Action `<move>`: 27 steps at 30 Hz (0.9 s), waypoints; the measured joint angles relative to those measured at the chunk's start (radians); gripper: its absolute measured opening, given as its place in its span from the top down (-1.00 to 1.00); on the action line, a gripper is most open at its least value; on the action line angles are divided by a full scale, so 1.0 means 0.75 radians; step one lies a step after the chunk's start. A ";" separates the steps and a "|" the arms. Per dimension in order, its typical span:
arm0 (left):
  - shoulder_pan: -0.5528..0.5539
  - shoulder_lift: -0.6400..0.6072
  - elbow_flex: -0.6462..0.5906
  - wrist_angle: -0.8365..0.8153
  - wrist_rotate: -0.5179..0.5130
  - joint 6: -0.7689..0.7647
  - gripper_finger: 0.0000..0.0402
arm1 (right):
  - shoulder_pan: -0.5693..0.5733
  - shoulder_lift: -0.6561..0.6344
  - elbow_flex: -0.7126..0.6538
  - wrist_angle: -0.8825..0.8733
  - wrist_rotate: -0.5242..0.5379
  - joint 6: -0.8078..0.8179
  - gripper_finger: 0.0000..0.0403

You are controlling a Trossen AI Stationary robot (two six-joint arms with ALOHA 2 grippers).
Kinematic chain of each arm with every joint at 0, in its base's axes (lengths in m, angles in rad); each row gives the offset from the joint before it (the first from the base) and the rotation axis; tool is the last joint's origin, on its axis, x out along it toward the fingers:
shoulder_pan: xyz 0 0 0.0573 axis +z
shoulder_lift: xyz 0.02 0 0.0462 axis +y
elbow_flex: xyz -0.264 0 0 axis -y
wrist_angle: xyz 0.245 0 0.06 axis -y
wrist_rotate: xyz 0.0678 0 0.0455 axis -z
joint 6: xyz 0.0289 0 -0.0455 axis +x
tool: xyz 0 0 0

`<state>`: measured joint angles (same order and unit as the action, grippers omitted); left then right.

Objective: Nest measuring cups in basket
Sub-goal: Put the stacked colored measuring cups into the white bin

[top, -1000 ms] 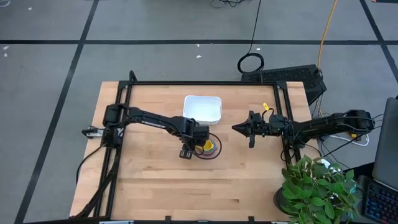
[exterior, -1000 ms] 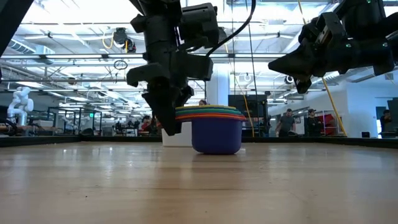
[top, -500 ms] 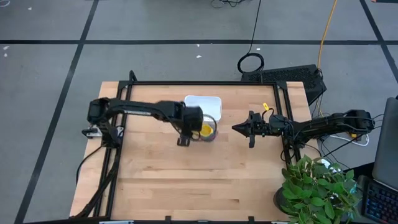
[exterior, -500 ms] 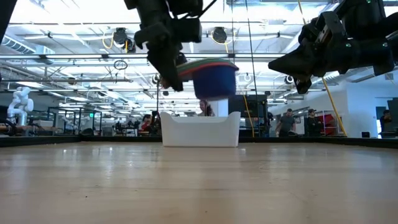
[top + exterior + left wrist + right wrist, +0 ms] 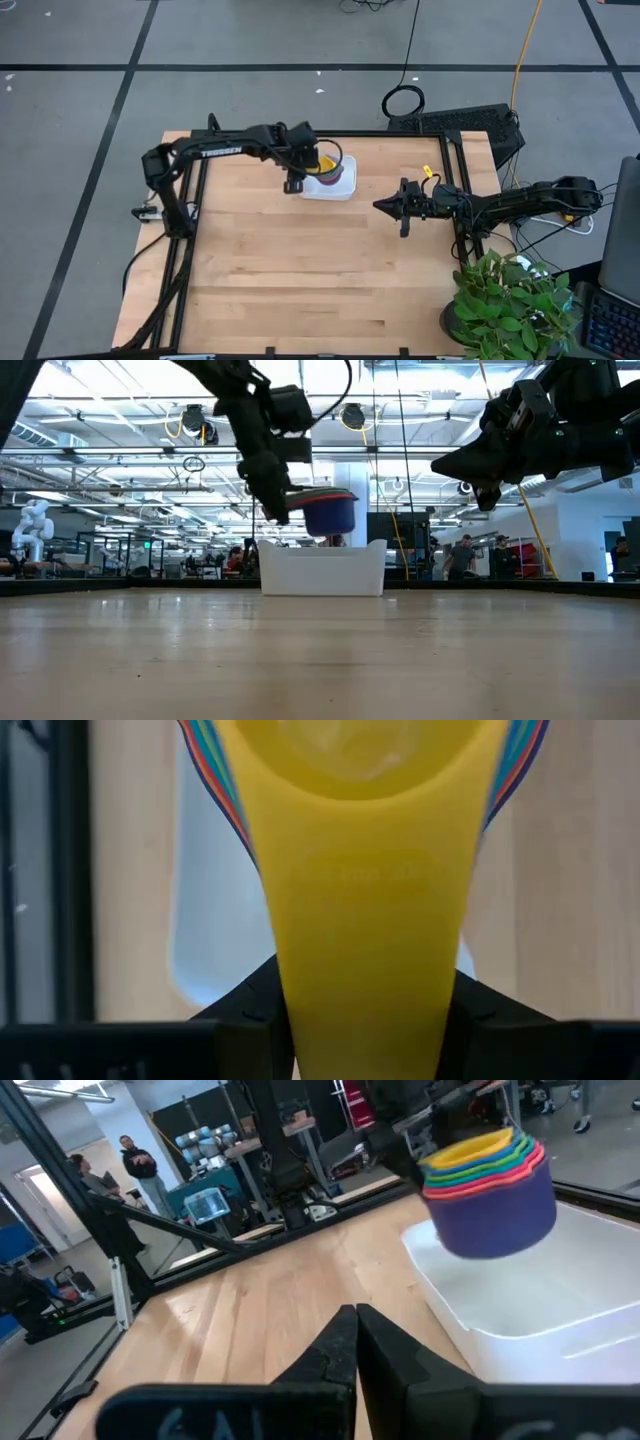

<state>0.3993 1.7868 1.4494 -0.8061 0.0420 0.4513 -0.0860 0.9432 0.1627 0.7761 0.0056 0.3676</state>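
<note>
White lettering is showing along the left arm [image 5: 222,150] in the high view ("TROSSEN"); no other text is appearing legibly anywhere.

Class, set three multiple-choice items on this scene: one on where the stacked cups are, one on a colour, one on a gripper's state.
1. Where is the cup stack?
A. on the table
B. in the air above the basket
C. beside the plant

2. What colour is the innermost cup?
A. yellow
B. white
C. black

3. How is the right gripper?
A. shut, empty
B. holding a cup
C. inside the basket

Answers: 1 B, the low view shows a gap under the stack. 2 A, yellow shows from above. 3 A, its fingers meet with nothing between; the left gripper carries the stack.
</note>
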 joint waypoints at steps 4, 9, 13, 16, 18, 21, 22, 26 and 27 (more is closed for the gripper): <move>0.003 0.068 0.000 0.046 0.051 0.031 0.31 | 0.000 0.000 0.000 -0.002 0.034 -0.010 1.00; -0.003 0.147 0.000 0.063 0.053 0.035 0.31 | -0.010 0.001 0.000 0.003 0.033 -0.021 1.00; 0.009 0.197 0.000 0.081 0.052 0.034 0.31 | -0.017 0.001 0.000 -0.002 0.033 -0.019 1.00; 0.014 0.222 0.000 0.089 0.045 0.014 0.31 | -0.018 0.001 0.000 -0.003 0.032 -0.018 1.00; 0.014 0.229 0.000 0.095 0.041 0.007 0.31 | -0.018 0.000 0.000 -0.004 0.032 -0.018 1.00; 0.015 0.230 0.000 0.108 0.038 -0.008 0.31 | -0.018 0.001 0.001 -0.006 0.029 -0.018 1.00; 0.015 0.230 0.000 0.119 0.038 -0.016 0.29 | -0.017 0.001 0.000 -0.007 0.028 -0.018 1.00; 0.015 0.230 0.000 0.141 0.037 -0.047 0.05 | -0.017 0.001 0.001 -0.012 0.027 -0.017 1.00; 0.015 0.230 0.000 0.142 0.037 -0.047 -0.01 | -0.017 0.001 0.001 -0.013 0.027 -0.017 1.00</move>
<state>0.4107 1.9591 1.4494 -0.6996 0.0698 0.4160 -0.0990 0.9436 0.1631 0.7663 0.0257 0.3546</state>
